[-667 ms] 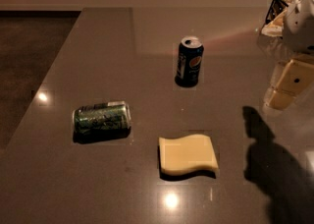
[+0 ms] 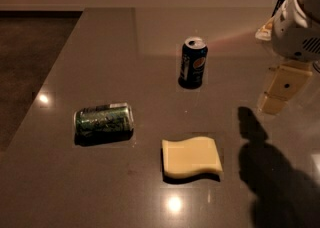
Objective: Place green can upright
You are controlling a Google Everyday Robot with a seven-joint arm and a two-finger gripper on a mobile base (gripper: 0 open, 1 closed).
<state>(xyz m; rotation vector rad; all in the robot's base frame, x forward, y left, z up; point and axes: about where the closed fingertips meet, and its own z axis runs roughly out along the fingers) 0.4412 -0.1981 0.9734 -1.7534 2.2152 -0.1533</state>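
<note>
- Nearest the front edge of the bench (image 2: 75,182), about midway along it, a pale yellow sponge (image 2: 191,158) lies flat, its outline wavy, with a bright spot of reflected light on the glossy top just in front of it.
- To its right, towards the front right corner, the dark shadow (image 2: 280,172) of my arm spreads across the surface, clear of the sponge.
- Further back and towards the left edge, the green can (image 2: 103,120) lies on its side, not upright, its length running roughly along the front edge, with a pale band at the end that faces the right edge. It touches nothing but the bench and sits well apart from the sponge.
- By the right edge, my gripper (image 2: 274,101) hangs above the surface, a cream-coloured block pointing down and slightly leftwards below the white housing of my wrist (image 2: 295,32). It holds nothing, and from this angle I cannot tell whether it is parted or closed. It is well apart from the green can, with open bench between us.
- Further back, near the middle of the bench, a dark blue can (image 2: 193,63) stands upright, silver top up, its logo facing the front edge.
- Beyond the left edge, dark floor (image 2: 30,47) runs back to a pale wall.
</note>
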